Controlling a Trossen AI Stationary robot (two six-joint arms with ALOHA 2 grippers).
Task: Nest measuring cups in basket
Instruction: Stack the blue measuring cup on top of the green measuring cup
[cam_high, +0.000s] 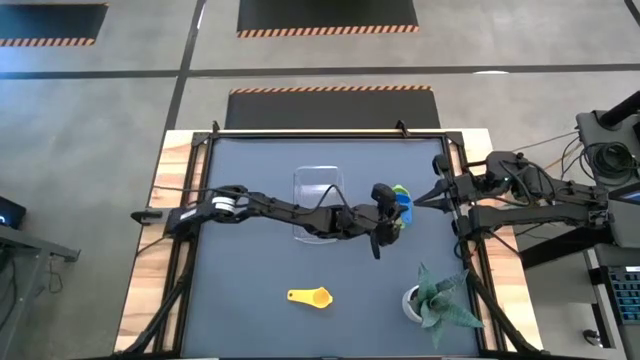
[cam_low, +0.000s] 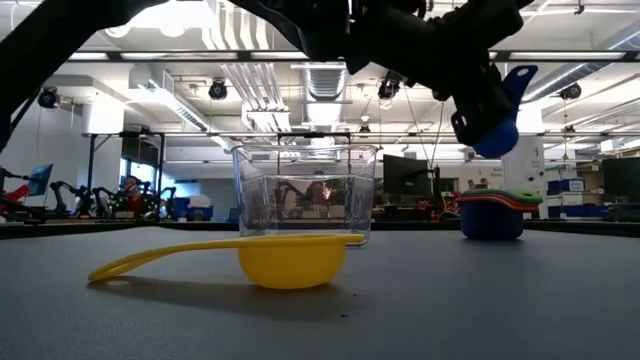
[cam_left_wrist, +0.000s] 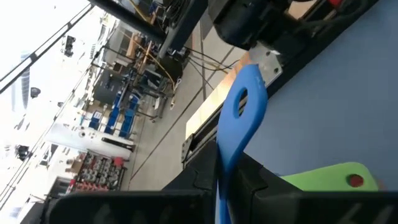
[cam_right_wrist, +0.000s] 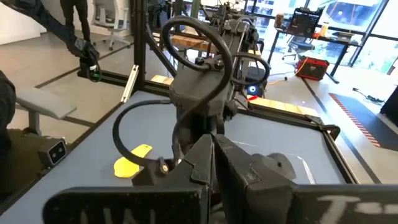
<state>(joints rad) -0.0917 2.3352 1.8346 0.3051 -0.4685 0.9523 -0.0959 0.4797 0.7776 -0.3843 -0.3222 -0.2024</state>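
Blue plastic scoop (cam_low: 497, 125) clamped in left end effector (cam_high: 385, 215), airborne; right end effector (cam_high: 420, 199) closed, empty.

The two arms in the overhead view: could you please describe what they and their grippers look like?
Both arms are dark, nearly black, built of slim jointed links. The left arm carries a pale silver-white band near its base and a thin black cable looping along it. The right arm shows similar loose black cabling. Each gripper has two dark, flat, angular fingers.

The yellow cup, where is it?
In the high view the yellow cup lies alone on the table's near part, left of the potted plant and nearer than the clear basket.
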